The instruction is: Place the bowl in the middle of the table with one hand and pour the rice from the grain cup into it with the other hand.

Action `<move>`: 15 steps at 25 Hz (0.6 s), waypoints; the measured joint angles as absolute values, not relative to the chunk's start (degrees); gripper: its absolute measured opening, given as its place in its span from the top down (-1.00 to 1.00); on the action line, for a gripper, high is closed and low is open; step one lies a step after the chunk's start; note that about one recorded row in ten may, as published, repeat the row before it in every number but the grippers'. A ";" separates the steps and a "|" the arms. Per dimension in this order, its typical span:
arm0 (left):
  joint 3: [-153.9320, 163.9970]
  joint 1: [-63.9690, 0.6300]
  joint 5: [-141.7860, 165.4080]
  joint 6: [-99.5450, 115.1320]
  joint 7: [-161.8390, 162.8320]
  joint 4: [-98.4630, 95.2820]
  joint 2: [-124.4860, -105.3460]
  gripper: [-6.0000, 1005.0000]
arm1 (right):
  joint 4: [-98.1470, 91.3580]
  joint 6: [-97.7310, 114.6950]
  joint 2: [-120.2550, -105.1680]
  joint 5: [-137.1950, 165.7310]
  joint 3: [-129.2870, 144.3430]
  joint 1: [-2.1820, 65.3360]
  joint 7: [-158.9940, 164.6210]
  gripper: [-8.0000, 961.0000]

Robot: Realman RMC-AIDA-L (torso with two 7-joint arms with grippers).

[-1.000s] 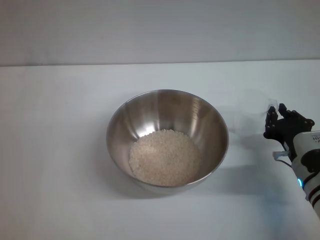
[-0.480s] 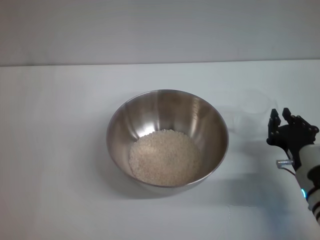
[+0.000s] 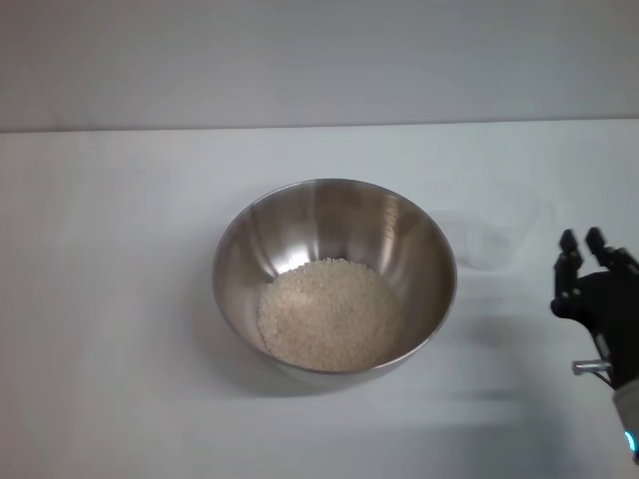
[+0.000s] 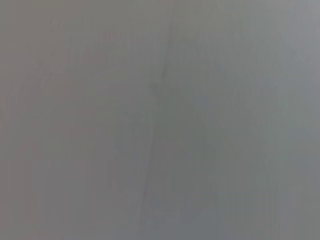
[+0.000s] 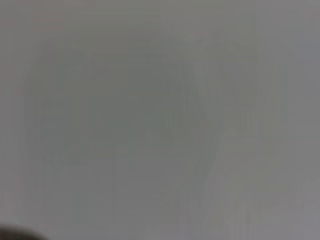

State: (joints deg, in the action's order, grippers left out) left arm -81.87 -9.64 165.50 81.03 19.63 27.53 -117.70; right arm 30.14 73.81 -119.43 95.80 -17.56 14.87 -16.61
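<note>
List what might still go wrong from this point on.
1. The right claw is open and sits close beside the grain cup. A sideways swing could clip the light, empty-looking cup and knock it over.
2. The bowl holds a mound of rice and rests on a rounded base on the table. A bump from either arm might rock it and scatter grains.
3. The clear cup is hard to see against the white table, so it could be misjudged.

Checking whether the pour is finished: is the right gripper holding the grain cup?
No: the right gripper is open and apart from the empty grain cup, which stands on the table.
</note>
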 joint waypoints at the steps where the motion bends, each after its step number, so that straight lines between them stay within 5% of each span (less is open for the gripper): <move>1: -81.90 -9.56 165.50 81.03 19.62 27.46 -117.72 0.13 | 30.33 79.44 -119.41 95.80 -15.70 13.99 -16.60 0.53; 11: -81.89 -9.40 165.50 80.25 19.89 26.59 -117.75 0.13 | 21.67 98.52 -119.15 95.80 -10.85 14.86 -9.59 0.41; 15: -81.70 -9.39 165.52 80.26 19.81 26.09 -117.54 0.07 | 18.97 101.07 -119.18 95.80 -10.60 15.25 -7.10 0.03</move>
State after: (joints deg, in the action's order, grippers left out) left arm -81.70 -9.39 165.52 80.26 19.81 26.09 -117.54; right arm 18.97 101.07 -119.18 95.80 -10.60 15.25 -7.10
